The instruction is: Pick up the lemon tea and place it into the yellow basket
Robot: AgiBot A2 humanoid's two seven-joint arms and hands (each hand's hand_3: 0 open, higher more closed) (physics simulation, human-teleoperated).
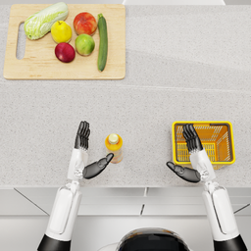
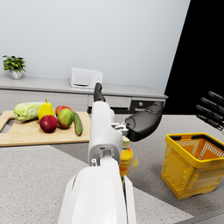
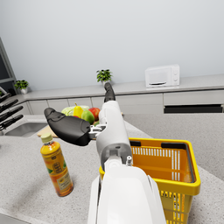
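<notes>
Since the lemon tea [image 1: 113,146] stands upright just beside its thumb, the left robot hand [image 1: 86,158] waits spread and empty — right robot hand [image 1: 190,158] too, above the yellow basket [image 1: 226,128].

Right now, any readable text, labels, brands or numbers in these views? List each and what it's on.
None can be read.
The lemon tea bottle has an orange label with print too blurred to read.
The microwave and the yellow basket show no legible marking.

Two glossy white arms are seen, smooth rounded shells split at a seam near the wrist. Each is capped by a dark hand: left hand [image 1: 87,156], right hand [image 1: 190,156], matte black.
</notes>
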